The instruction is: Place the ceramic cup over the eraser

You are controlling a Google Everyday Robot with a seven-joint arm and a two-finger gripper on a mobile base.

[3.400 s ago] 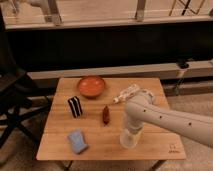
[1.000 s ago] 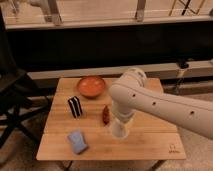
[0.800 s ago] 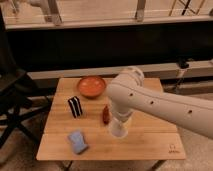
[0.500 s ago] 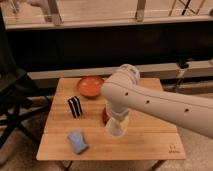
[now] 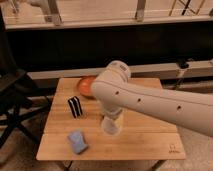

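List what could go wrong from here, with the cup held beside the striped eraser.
1. The gripper, jaws shut on the small white ceramic cup over the wooden table, could tip the upright black-and-white striped eraser if the cup comes in low.
2. The bulky white arm hides part of the orange-brown bowl; a sweep might bump it.

Wooden table (image 5: pixel 150 145) before a dark wall (image 5: pixel 65 50)
A black office chair (image 5: pixel 15 95) stood beside it on pale floor (image 5: pixel 30 157); a light rail (image 5: pixel 100 20) ran above.
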